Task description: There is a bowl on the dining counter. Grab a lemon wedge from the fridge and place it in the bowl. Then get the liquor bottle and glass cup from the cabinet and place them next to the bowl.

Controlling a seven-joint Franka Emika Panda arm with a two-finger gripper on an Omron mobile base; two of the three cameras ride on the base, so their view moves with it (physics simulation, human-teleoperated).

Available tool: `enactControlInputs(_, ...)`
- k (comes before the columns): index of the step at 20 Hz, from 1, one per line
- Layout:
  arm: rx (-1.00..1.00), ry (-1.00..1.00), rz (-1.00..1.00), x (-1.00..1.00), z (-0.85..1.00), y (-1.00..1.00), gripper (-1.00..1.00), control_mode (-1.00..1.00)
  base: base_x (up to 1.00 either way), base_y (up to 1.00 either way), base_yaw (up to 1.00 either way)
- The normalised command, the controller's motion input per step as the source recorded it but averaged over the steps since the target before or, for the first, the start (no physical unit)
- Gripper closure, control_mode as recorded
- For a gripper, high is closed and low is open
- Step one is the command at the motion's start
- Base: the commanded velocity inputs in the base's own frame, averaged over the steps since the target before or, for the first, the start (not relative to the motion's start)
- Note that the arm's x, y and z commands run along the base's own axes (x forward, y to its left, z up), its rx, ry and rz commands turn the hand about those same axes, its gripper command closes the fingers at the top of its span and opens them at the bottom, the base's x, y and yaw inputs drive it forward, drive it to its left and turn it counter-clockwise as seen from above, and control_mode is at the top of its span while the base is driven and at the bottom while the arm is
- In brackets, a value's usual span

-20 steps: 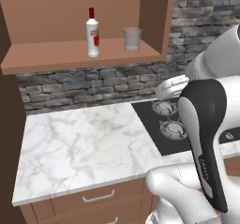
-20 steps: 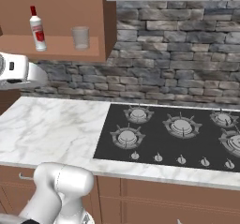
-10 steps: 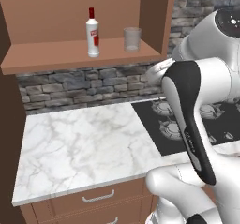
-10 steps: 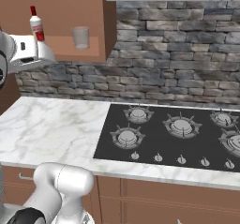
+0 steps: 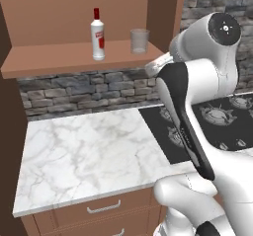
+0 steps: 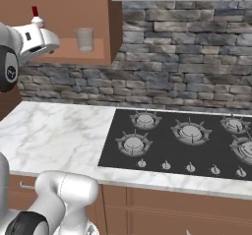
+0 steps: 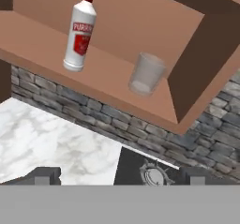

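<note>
Gripper (image 7: 119,176) stands wide open and empty, its two dark fingertips (image 7: 44,175) far apart at the bottom of the hand view, low before the cabinet (image 5: 74,62) shelf and touching nothing. From between the tips, the bottle (image 7: 80,34) is at about 11 o'clock and the cup (image 7: 146,74) at about 1 o'clock, both upright on the shelf board and well apart from the tips. In the left base view the bottle (image 5: 98,35) stands near the shelf's middle with the cup (image 5: 139,41) at its 3 o'clock, apart from it. The arm's white wrist is raised at the cup's 4 o'clock, near the shelf's right end. In the right base view the wrist covers most of the bottle, leaving its red cap (image 6: 35,11) showing; the cup (image 6: 84,39) is at 3 o'clock from it. Below the shelf lie a stone wall (image 6: 187,57), a marble counter (image 5: 84,156) and a black stove (image 6: 187,140).
</note>
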Motion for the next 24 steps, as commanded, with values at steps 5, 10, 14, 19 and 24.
enactControlInputs(5, -0.15, -0.06, 0.02, 0.42, 0.13, 0.01, -1.00, -1.00, 0.00, 0.00, 0.00)
enactControlInputs(10, -0.15, 0.00, 0.00, 0.29, 0.26, 0.00, -1.00, -1.00, 0.00, 0.00, 0.00)
enactControlInputs(14, -0.13, 0.00, 0.00, 0.46, 0.15, 0.01, -1.00, -1.00, 0.00, 0.00, 0.00)
enactControlInputs(19, -0.13, 0.00, 0.00, 0.41, -0.01, 0.04, -1.00, -1.00, 0.00, 0.00, 0.00)
enactControlInputs(24, -0.11, 0.00, 0.00, 0.27, -0.10, 0.04, -1.00, -1.00, 0.00, 0.00, 0.00)
